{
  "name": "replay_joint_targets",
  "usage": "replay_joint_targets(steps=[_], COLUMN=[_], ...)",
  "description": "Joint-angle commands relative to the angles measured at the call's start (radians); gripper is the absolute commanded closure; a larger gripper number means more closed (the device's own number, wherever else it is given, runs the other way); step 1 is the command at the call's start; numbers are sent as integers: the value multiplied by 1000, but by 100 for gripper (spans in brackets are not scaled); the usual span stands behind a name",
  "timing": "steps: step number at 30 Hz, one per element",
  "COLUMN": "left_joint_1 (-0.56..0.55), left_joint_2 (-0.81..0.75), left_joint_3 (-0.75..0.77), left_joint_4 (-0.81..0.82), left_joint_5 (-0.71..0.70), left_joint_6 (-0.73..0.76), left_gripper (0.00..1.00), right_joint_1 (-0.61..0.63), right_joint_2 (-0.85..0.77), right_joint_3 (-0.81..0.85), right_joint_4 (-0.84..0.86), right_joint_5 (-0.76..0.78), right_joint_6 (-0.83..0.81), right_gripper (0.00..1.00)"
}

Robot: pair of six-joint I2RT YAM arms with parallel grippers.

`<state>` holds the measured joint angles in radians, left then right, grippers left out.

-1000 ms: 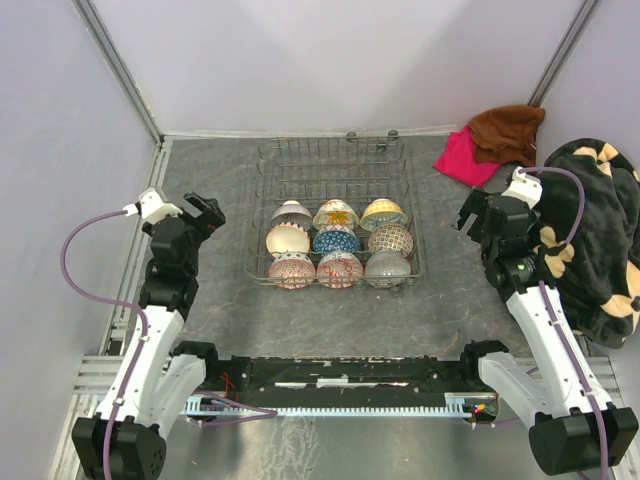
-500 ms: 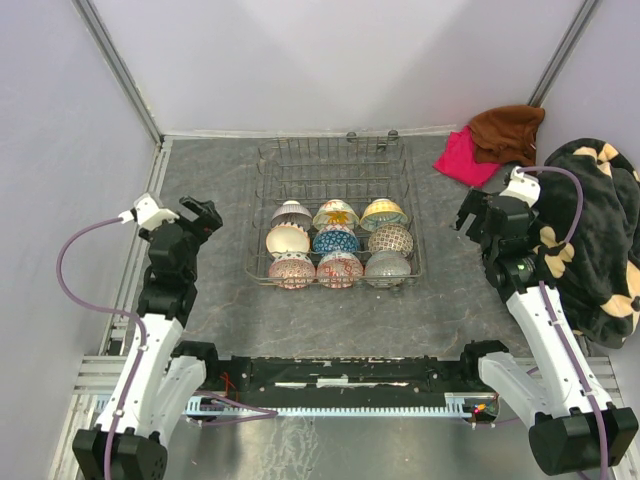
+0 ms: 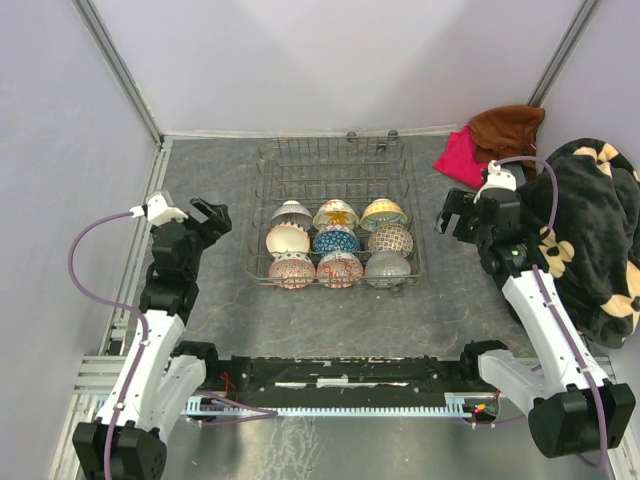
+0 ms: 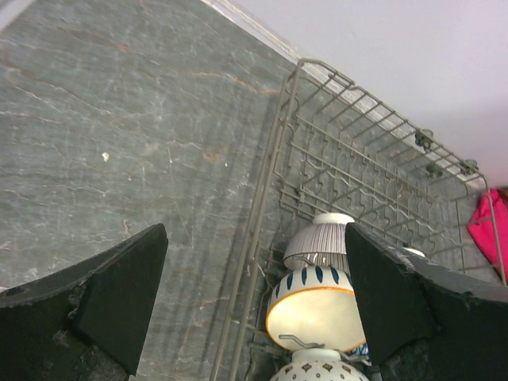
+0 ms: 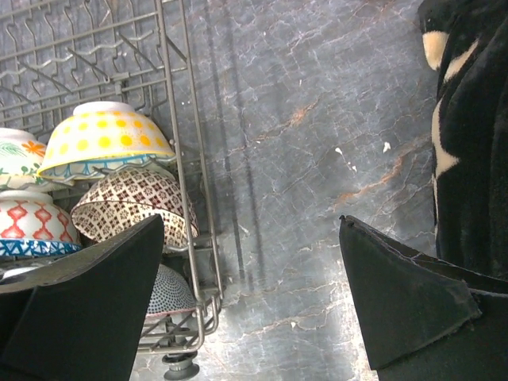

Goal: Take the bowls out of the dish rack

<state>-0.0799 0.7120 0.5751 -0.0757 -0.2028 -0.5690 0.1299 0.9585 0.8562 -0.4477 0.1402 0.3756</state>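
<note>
Task status, by my judgement: unloading has not begun. All nine bowls (image 3: pixel 336 240) sit in the near half of the dish rack (image 3: pixel 330 160), in three rows of three, so all nine are left to lift out.

Left arm: it rises from the near table edge and leans forward. The left gripper (image 3: pixel 213 215) hangs near the rack's left wall without touching it. Its jaws are spread wide and carry nothing. Ahead of it and to the right, inside the wall, are the cream bowl (image 4: pixel 313 313) and, beyond that, the grey-striped bowl (image 4: pixel 321 242).

Right arm: it mirrors this pose. The right gripper (image 3: pixel 455 214) hangs near the right wall, its jaws likewise released and empty. The brown-patterned bowl (image 5: pixel 131 206) lies nearest it, with the yellow dotted bowl (image 5: pixel 103 143) behind.
</note>
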Motion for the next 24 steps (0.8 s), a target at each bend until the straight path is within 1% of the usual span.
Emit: replay_joint_targets(steps=[1, 4, 8, 9, 14, 21, 24], left_joint_1=[5, 6, 4, 1, -9, -9, -10], left_joint_2=[15, 17, 36, 46, 79, 67, 97], left_joint_3=[51, 55, 64, 65, 67, 62, 64], left_joint_4=[29, 27, 27, 29, 28, 25, 14], left_joint_5=[106, 135, 211, 231, 273, 266, 277], left_joint_6=[31, 39, 30, 29, 36, 36, 34], left_gripper=[1, 1, 1, 1, 4, 4, 4], right_joint_1=[0, 0, 17, 32, 106, 115, 122], right_joint_2=[7, 17, 67, 78, 103, 107, 159], right_joint_3=[59, 69, 100, 106, 113, 121, 146], right_joint_4=[-28, -41, -61, -65, -55, -62, -98], right_joint_5=[-28, -41, -133, -143, -110, -82, -56], right_joint_6=[-32, -37, -37, -37, -44, -42, -41], right_gripper=[0, 1, 9, 9, 12, 12, 12])
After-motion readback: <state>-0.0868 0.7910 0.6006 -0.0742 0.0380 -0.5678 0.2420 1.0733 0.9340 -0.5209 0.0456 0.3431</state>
